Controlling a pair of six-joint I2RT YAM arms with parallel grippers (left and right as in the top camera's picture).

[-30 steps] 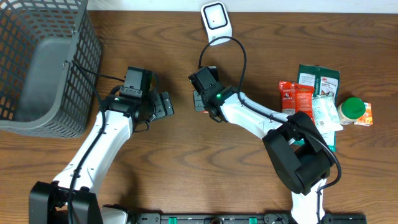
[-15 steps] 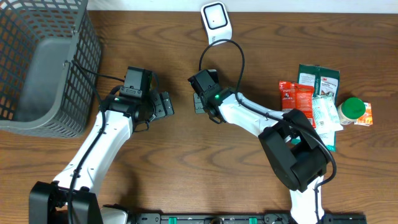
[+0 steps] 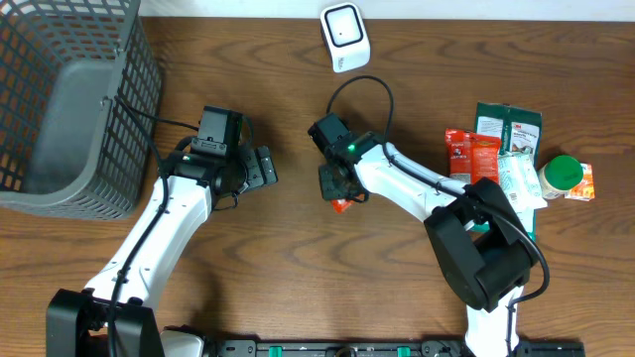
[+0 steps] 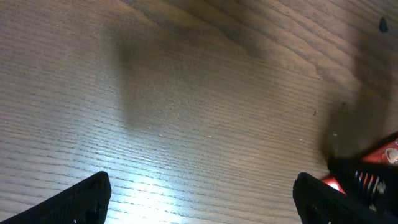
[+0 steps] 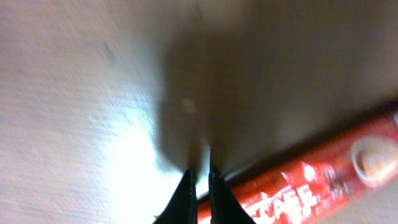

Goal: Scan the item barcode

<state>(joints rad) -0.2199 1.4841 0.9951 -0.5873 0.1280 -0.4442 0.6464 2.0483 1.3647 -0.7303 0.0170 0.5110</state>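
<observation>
Right gripper point(image 3: 337, 195) has pulled back from the scanner point(image 3: 344, 30) | clenched nearly shut, red packet point(image 3: 341, 206) at its tip, hold unclear | left gripper point(image 3: 262, 169) spread, empty | scan pass likely over

We see a grey plastic lattice basket point(image 3: 134, 119) at rear left, a brown wood-grain table point(image 3: 298, 288), a green-lidded round jar point(image 3: 562, 173) far right

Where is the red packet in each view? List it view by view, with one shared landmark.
Overhead: red packet near centre, under the right pincer.
Left wrist: red packet low at right edge.
Right wrist: red packet bottom right.
Landmark: the right pincer, at the packet's end.
</observation>
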